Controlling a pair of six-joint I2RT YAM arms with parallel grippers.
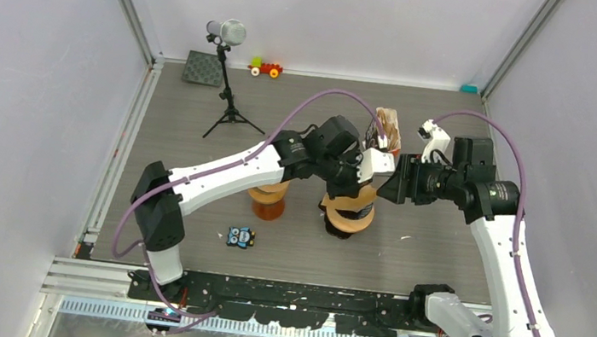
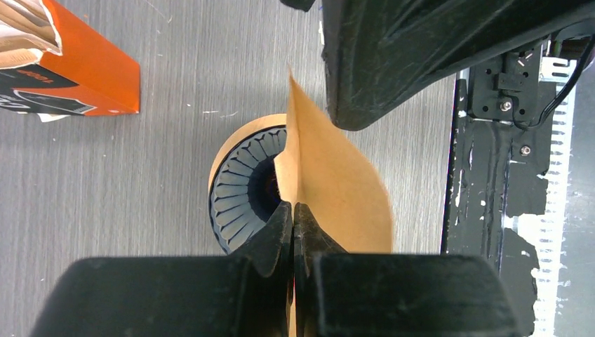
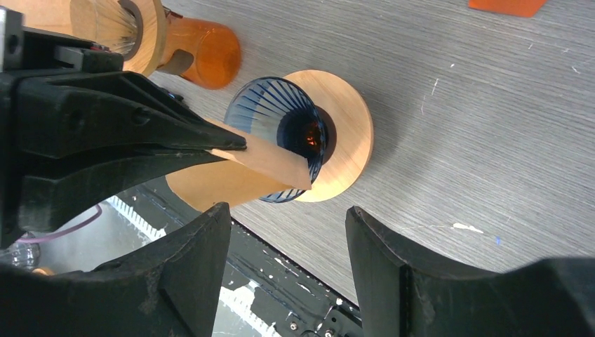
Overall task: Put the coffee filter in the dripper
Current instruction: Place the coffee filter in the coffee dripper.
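The coffee filter [image 2: 337, 182] is a flat-folded brown paper held on edge, and my left gripper [image 2: 293, 207] is shut on it. It hangs just above the dripper [image 2: 242, 186], a blue ribbed glass cone in a round wooden collar [image 3: 347, 133]. In the right wrist view one corner of the filter [image 3: 231, 179] reaches over the dripper's [image 3: 281, 116] near rim. My right gripper [image 3: 288, 217] is open and holds nothing, close beside the filter and facing the left gripper [image 1: 373, 162]. In the top view both grippers meet above the dripper [image 1: 350, 213] and the filter shows below the left one.
An orange filter box [image 1: 388, 128] stands behind the dripper. A second orange vessel with a wooden collar [image 1: 268, 199] sits to the dripper's left. A microphone on a tripod [image 1: 227, 35], a black pad [image 1: 203, 68] and a toy car [image 1: 265, 68] are at the back. A small owl figure [image 1: 240, 237] lies near the front.
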